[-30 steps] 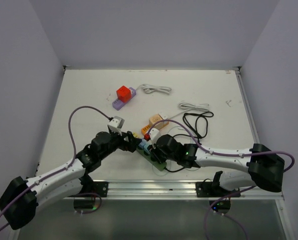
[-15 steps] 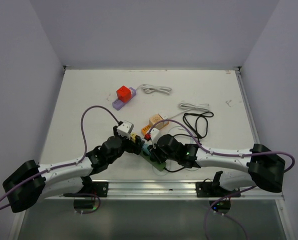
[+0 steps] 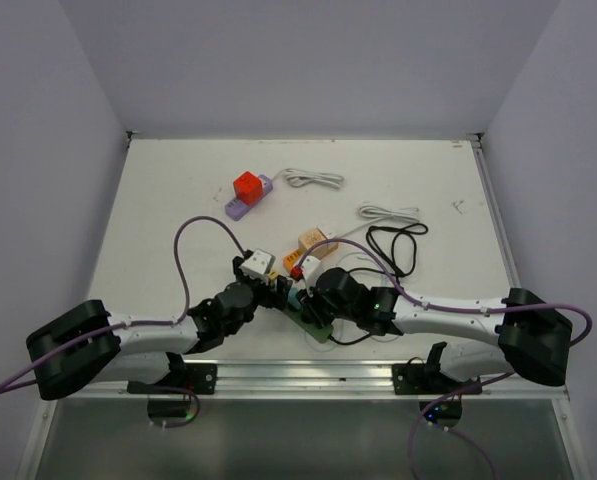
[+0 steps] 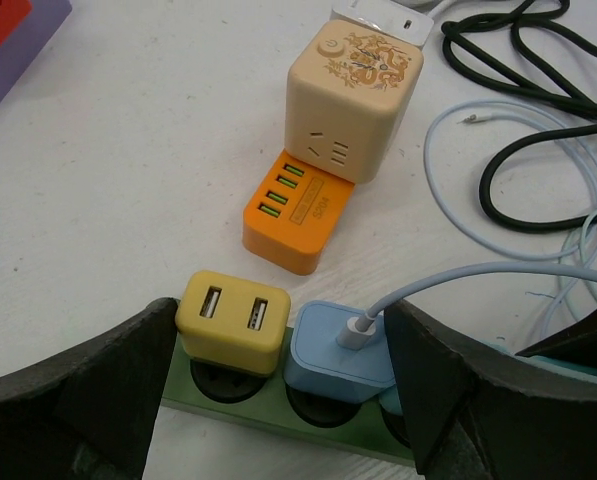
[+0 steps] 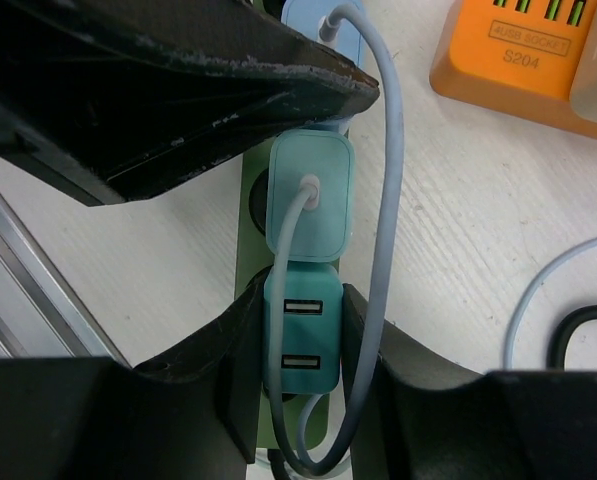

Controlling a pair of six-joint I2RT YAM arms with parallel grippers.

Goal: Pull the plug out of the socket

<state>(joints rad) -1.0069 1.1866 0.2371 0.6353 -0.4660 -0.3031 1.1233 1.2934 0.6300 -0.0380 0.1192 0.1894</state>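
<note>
L gripper (image 4: 278, 335) jaws apart, straddling yellow plug (image 4: 233, 322) + blue plug (image 4: 340, 352), lower centre | R gripper (image 5: 303, 345) clamped on teal 2-port plug (image 5: 300, 372), bottom centre | plugs look light, rigid, slick, seated in green strip (image 4: 246, 406): I'd pinch flat sides, pull straight.

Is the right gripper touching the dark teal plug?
Touching: the right wrist view shows the right gripper pressing its jaws against both sides of the dark teal plug.

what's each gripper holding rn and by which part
Right gripper clamps the teal two-port plug by its two sides. Left gripper is open, holding nothing.
</note>
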